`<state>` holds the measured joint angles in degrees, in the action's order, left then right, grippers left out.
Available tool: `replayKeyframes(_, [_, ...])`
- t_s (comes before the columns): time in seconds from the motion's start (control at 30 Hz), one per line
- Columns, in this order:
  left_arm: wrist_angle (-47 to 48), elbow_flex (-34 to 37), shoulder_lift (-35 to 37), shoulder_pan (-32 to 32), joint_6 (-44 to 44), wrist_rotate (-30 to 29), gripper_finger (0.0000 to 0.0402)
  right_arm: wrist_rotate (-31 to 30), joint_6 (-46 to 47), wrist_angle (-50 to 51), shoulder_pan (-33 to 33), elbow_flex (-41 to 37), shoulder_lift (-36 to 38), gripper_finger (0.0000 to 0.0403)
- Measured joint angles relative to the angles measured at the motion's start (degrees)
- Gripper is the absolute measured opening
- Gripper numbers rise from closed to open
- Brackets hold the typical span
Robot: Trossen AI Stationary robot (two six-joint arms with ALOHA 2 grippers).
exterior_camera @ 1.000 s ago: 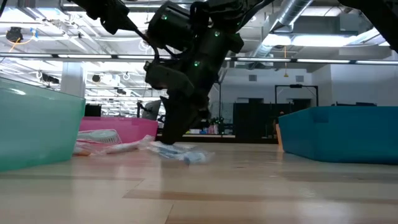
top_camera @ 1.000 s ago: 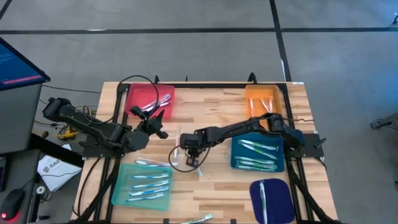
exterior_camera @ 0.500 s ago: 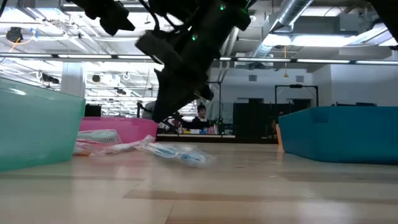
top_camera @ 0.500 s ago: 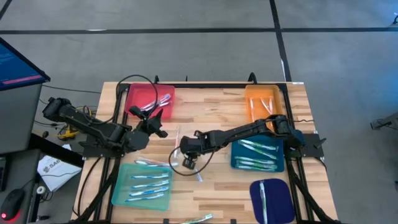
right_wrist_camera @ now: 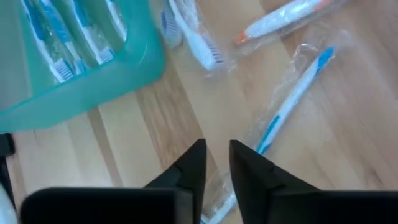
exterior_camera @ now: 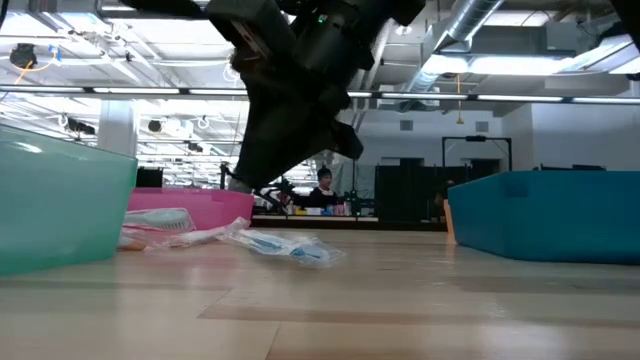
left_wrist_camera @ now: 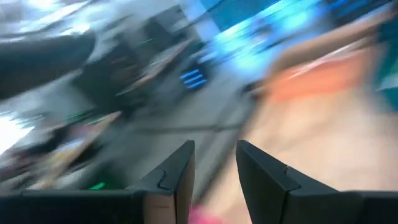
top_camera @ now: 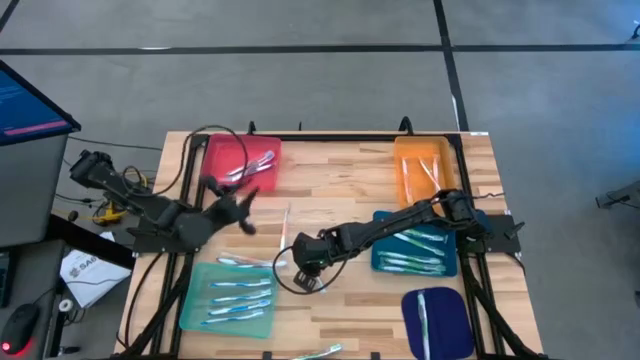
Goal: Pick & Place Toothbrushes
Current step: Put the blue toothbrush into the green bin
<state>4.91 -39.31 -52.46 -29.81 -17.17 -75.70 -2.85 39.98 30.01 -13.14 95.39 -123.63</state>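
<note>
right pincer (top_camera: 306, 268) | above loose toothbrushes (right_wrist_camera: 292, 99) | beside teal tray (top_camera: 190, 305) edge

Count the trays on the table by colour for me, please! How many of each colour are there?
pink tray: 1
orange tray: 1
light teal tray: 1
blue tray: 1
navy tray: 1
Total: 5 trays

Not trays — monitor (top_camera: 28, 102), cable (top_camera: 200, 135).
</note>
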Motion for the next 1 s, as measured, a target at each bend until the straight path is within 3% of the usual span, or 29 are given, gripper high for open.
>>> replayKeyframes(0.17, [0.1,0.0,5.3,-5.8,3.8,20.5,0.0113,-0.2,-1.5,-0.5,0.1,0.1,0.5,0.0107])
replayKeyframes(0.33, [0.3,0.1,9.3,-9.8,4.2,31.7,0.0113,-0.1,-7.3,1.7,0.2,0.1,0.5,0.0152])
replayKeyframes(0.63, [0.3,0.1,11.5,-11.6,5.5,33.0,0.0113,-2.5,-15.5,7.9,-1.0,0.1,0.5,0.0212])
replayKeyframes(1.0, [0.7,0.1,11.5,-11.6,5.7,32.8,0.0113,-2.7,2.3,5.9,-1.1,0.1,-4.3,0.0236])
